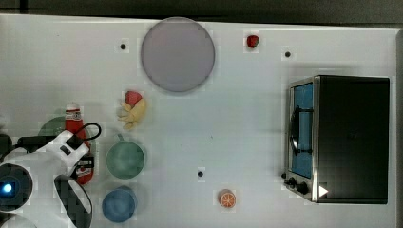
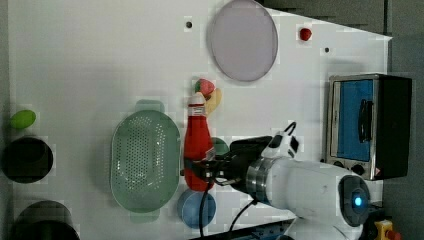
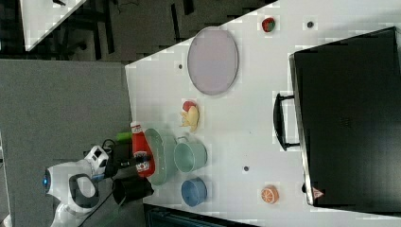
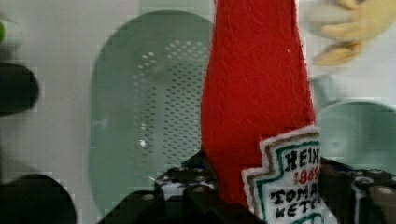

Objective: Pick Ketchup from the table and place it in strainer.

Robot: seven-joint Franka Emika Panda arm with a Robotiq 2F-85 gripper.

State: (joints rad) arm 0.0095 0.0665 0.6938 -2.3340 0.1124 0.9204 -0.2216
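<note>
Ketchup (image 4: 256,93) sits clamped at its labelled base in my gripper (image 2: 202,169), held above the strainer (image 2: 145,160).

The Ketchup (image 2: 198,145) is a red, soft-looking bottle with a white cap and a white label lettered in black and red. It hangs, gripped at its lower body, over the strainer (image 2: 145,160), a pale mint-green oval basket dotted with small holes, lying upright.
</note>
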